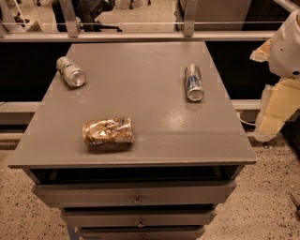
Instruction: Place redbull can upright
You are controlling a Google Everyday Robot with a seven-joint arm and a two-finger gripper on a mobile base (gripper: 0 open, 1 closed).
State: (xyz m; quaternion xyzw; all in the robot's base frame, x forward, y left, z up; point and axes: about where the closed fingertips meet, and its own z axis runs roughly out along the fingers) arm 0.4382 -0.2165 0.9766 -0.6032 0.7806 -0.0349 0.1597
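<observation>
Gripper (274,111) of the robot hangs off the right edge of a grey drawer cabinet (154,140), a blurred cream-coloured shape partly cut off by the frame below a white arm housing (287,47); it is open, and it is well apart from everything on the cabinet top. The redbull can (193,82) lies on its side on the right half of the top, toward the rear, its silver end facing forward and its blue and silver body pointing away. A green and silver can (71,71) also lies on its side near the rear left corner, well apart from it. A crumpled gold-brown can lies on its side near the front left edge. Below the top, the drawer fronts (136,194) recede into shadow and are cropped at the bottom. Behind a rail (140,36), a dark figure (89,10) is cut off and too dim to make out. Speckled floor (274,192) shows at right.
</observation>
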